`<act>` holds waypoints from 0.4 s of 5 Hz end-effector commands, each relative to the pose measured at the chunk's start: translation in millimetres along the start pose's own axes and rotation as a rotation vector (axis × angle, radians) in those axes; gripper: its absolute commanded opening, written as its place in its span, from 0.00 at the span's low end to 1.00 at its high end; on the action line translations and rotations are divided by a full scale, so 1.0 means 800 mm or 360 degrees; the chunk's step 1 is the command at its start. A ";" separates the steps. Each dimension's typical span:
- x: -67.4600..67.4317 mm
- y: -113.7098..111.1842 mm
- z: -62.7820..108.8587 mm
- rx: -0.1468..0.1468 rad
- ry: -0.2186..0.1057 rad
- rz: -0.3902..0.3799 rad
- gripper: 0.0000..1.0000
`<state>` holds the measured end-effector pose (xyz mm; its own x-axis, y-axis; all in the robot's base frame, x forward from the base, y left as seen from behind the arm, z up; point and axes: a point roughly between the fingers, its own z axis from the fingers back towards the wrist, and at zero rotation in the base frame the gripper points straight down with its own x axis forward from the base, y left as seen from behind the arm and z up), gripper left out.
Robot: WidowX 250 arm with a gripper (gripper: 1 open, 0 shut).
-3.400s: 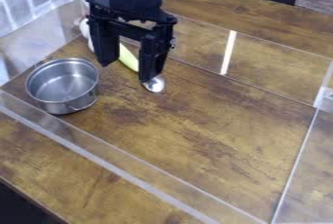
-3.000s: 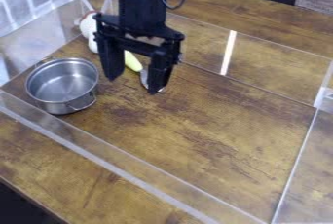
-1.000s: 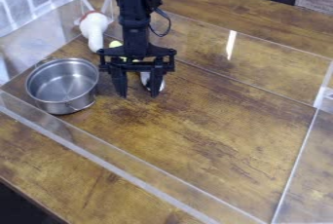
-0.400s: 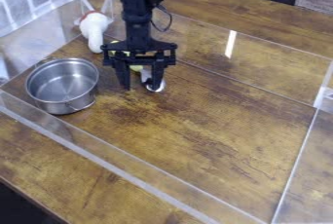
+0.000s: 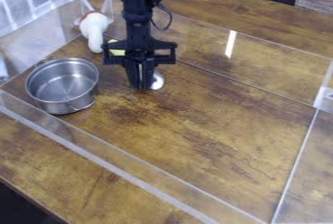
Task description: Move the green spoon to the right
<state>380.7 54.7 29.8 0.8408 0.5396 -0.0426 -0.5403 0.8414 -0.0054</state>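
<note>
The green spoon (image 5: 147, 78) lies mostly hidden, metal bowl end lower right.

We see that the gripper (image 5: 140, 80) has come down from its higher, wide-spread stance to the tabletop, and its black fingers (image 5: 135, 72), splayed apart a second ago, have drawn together over the green spoon (image 5: 151, 81) (the shiny bowl end still peeks out beside them). The yellow-green handle, plain earlier, is now partly hidden behind the fingers.
</note>
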 end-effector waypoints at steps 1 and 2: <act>0.020 0.005 0.030 -0.0055 -0.0094 0.0048 1.00; 0.025 0.007 0.032 -0.0054 -0.0090 0.0076 1.00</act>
<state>387.9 62.5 34.0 0.8226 0.5671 -0.0414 -0.5680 0.8229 -0.0134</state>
